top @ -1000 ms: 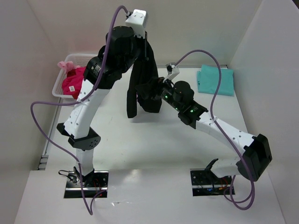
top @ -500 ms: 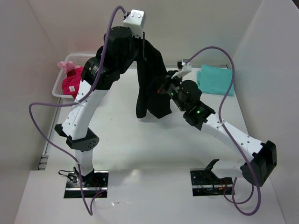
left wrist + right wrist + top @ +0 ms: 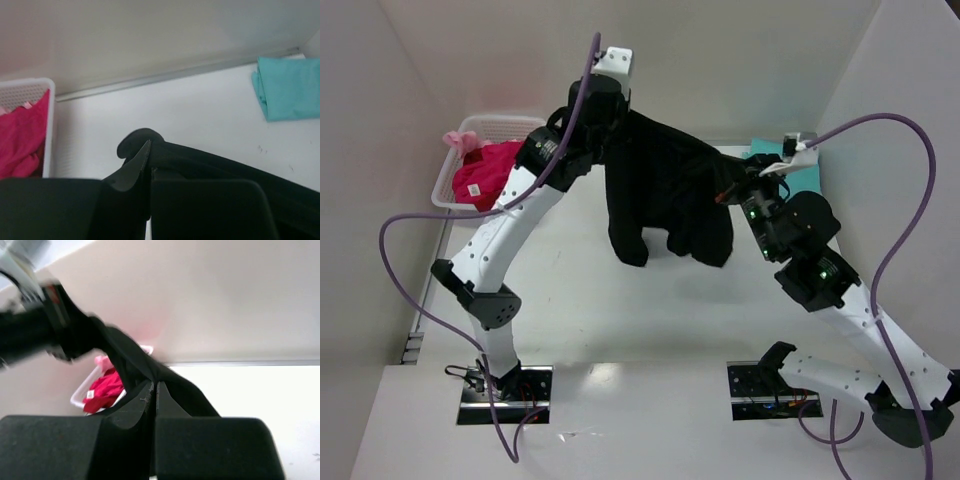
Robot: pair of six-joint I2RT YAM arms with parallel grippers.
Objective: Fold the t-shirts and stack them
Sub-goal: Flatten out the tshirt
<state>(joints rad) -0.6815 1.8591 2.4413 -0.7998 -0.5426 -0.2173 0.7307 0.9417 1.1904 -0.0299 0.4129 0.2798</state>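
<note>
The black t-shirt (image 3: 670, 190) hangs in the air, stretched between my two grippers high over the table. My left gripper (image 3: 616, 112) is shut on its left upper edge, and the cloth (image 3: 210, 162) runs off to the right from the pinch. My right gripper (image 3: 732, 186) is shut on the other end, the cloth (image 3: 135, 365) rising left from its jaws. A folded teal t-shirt (image 3: 808, 178) lies at the back right, partly hidden by the right arm; it also shows as the teal t-shirt (image 3: 290, 90). The magenta-pink t-shirt (image 3: 485, 172) is bunched in the basket.
The white lattice basket (image 3: 455, 165) stands at the back left against the wall, its basket rim (image 3: 50, 100) showing in the left wrist view. White walls enclose the table on three sides. Purple cables loop off both arms.
The right gripper closed on the black t-shirt, then swung right and up, pulling the cloth wide. The left gripper stayed high and shifted slightly right.
</note>
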